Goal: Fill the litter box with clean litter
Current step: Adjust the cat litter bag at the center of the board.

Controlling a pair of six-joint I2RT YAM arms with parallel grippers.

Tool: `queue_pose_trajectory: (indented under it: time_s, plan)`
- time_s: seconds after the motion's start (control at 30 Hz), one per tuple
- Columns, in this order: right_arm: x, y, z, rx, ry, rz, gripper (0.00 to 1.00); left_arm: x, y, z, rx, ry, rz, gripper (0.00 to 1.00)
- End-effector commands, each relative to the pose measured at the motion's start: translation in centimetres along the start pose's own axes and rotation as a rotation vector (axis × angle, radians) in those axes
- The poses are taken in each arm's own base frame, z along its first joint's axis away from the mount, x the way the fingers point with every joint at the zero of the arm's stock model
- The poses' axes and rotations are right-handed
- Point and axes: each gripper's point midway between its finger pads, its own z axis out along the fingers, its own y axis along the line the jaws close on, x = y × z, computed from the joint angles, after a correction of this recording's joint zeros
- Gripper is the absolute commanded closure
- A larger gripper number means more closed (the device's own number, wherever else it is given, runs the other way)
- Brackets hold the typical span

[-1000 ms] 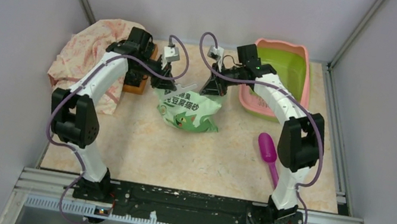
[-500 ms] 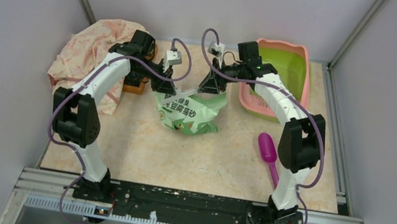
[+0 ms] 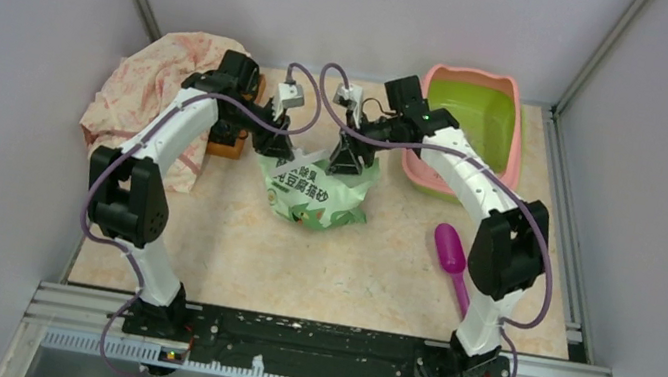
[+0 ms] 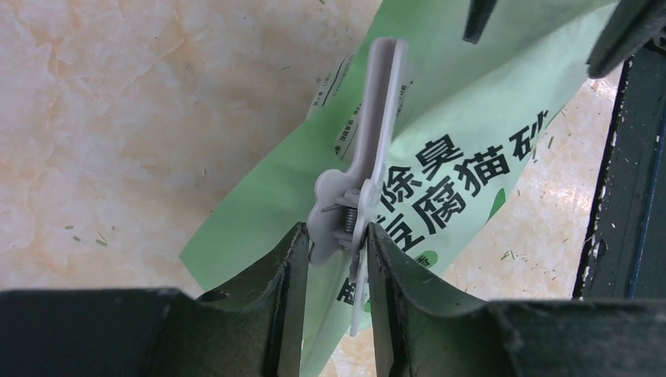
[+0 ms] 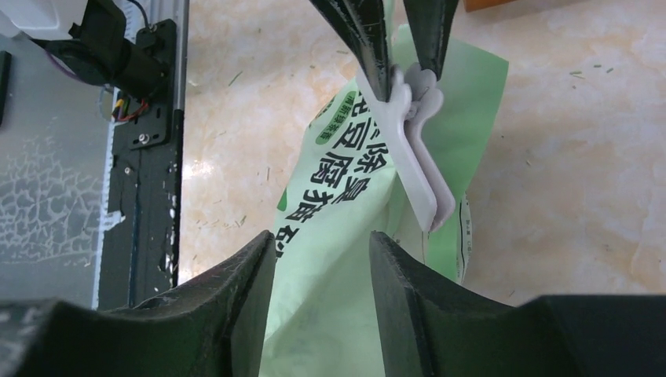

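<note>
While the light green printed bag [image 3: 314,191] lies crumpled near the middle of the table [image 3: 298,264], both arms reach in over its top edge. The left gripper [image 4: 334,239] comes in from 10 o'clock of the bag. Its two fingers [image 4: 289,271] stand narrow and press on either side of the pinch end of a white clip [image 4: 377,118] clamped along the bag's folded mouth. The clip's long blade runs up across the printed face of the bag in the left wrist view.

The right gripper [image 5: 322,247] hangs over the bag at about 1 o'clock of its centre, just beside the clip. Its jaws stand apart with green bag showing in the gap between them; I cannot tell whether they touch it.

The litter box [image 3: 475,74] sits at 2 o'clock of the bag, against the far right corner, its lime-green basin facing up. A purple scoop [image 3: 450,249] lies at 4 o'clock of the bag. A pink patterned cloth [image 3: 149,83] is heaped at 10 o'clock, with a small brown wooden tray [image 3: 228,143] beside it.
</note>
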Motion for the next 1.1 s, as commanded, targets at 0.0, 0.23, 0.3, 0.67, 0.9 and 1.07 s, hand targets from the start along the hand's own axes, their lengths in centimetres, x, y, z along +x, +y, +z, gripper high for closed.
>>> queue_pose_trajectory:
  time_s: [0.0, 0.23, 0.3, 0.67, 0.9, 1.07]
  plan:
    - [-1.3, 1.9, -0.9, 0.061, 0.034, -0.083, 0.52, 0.0, 1.4, -0.1, -0.039, 0.0, 0.014, 0.62]
    - [0.7, 2.2, 0.5, 0.099, 0.133, -0.078, 0.5, -0.2, 1.5, -0.1, -0.029, -0.011, 0.014, 0.62]
    - [2.0, 1.6, 1.0, 0.141, 0.195, -0.078, 0.5, -0.4, 1.4, -0.1, -0.025, -0.016, 0.013, 0.62]
    - [4.2, 0.8, 1.7, 0.17, 0.265, -0.034, 0.8, -0.6, 1.5, -0.2, -0.03, -0.02, 0.02, 0.63]
    - [4.8, 1.3, 2.0, 0.147, 0.277, -0.005, 1.0, -0.8, 1.6, -0.2, -0.024, -0.025, 0.017, 0.64]
    - [2.7, -0.1, 1.4, 0.227, 0.229, -0.052, 1.0, -1.1, 1.5, -0.3, -0.016, -0.027, 0.008, 0.65]
